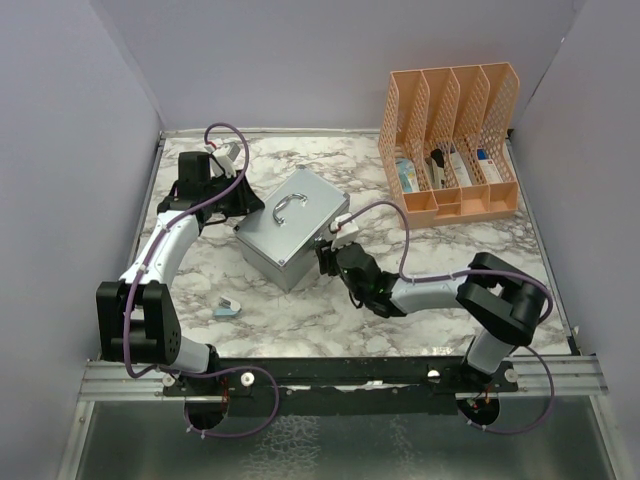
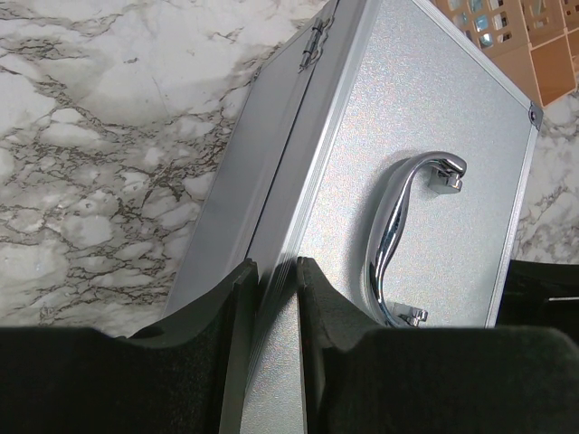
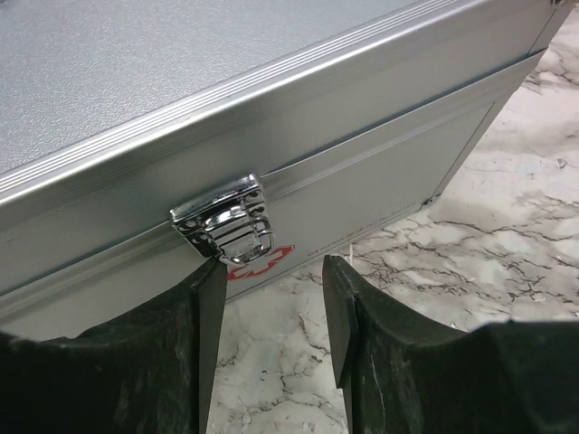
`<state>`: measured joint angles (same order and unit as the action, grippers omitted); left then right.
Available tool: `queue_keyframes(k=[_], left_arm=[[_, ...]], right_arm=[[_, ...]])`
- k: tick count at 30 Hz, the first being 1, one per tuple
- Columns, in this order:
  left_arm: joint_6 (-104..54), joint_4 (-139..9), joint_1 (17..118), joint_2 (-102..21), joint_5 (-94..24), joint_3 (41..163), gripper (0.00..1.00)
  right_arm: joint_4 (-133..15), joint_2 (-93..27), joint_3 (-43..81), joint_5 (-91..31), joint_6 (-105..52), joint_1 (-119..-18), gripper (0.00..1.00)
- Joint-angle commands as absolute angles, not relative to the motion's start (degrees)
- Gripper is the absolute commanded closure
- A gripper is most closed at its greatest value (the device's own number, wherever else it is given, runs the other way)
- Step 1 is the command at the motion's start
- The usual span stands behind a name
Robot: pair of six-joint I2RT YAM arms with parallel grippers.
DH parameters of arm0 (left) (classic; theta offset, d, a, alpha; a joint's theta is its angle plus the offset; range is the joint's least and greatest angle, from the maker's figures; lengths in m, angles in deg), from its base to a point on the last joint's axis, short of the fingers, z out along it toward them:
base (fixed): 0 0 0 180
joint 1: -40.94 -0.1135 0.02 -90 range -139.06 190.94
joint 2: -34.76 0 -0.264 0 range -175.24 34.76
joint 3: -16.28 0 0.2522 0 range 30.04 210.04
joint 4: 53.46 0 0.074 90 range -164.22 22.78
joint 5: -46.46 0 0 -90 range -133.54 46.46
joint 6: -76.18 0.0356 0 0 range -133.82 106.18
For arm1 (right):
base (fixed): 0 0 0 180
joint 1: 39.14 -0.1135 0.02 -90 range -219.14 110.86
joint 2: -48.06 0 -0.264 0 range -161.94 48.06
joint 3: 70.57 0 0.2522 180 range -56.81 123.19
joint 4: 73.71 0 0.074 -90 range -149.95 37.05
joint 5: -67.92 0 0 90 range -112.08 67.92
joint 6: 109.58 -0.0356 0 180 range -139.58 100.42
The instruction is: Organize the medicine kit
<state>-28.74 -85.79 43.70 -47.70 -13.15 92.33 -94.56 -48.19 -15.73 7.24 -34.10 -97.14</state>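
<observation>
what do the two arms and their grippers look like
Both arms are alike: the left arm and right arm have bulky black joint housings joined by white link tubes, with a thin purple cable looping loosely along each. The left gripper and right gripper each have two matte black fingers, tapering to narrow tips.

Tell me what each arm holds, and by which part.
Left fingers pinch the medicine kit by its lid's hinge-side edge. Right fingers hold nothing; they stand open at the front latch.
</observation>
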Motion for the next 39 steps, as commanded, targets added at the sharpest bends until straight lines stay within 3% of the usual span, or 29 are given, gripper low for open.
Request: queue_keyframes(k=[1, 9, 22, 33, 39], left_arm=[[-27.21, -91.79, 43.93, -50.87, -16.93, 89.11, 0.74], [-27.31, -91.77, 43.93, -51.17, -16.52, 89.36, 0.74], [-27.32, -91.74, 43.94, -51.11, -15.98, 89.27, 0.74], [-27.46, -91.68, 43.93, -51.25, -15.33, 89.22, 0.74], [-27.51, -91.73, 43.93, -51.20, -15.17, 89.11, 0.75]], right_arm=[[-99.37, -50.48, -14.14, 19.65, -32.62, -98.02, 0.55], [-98.85, -49.96, -16.44, 26.60, -32.70, -97.94, 0.62], [-96.48, -46.68, -16.93, 28.25, -32.76, -98.00, 0.77], [-97.44, -44.69, -16.42, 22.20, -31.33, -97.95, 0.77], [-98.18, -46.69, -17.14, 13.17, -31.09, -98.03, 0.67]])
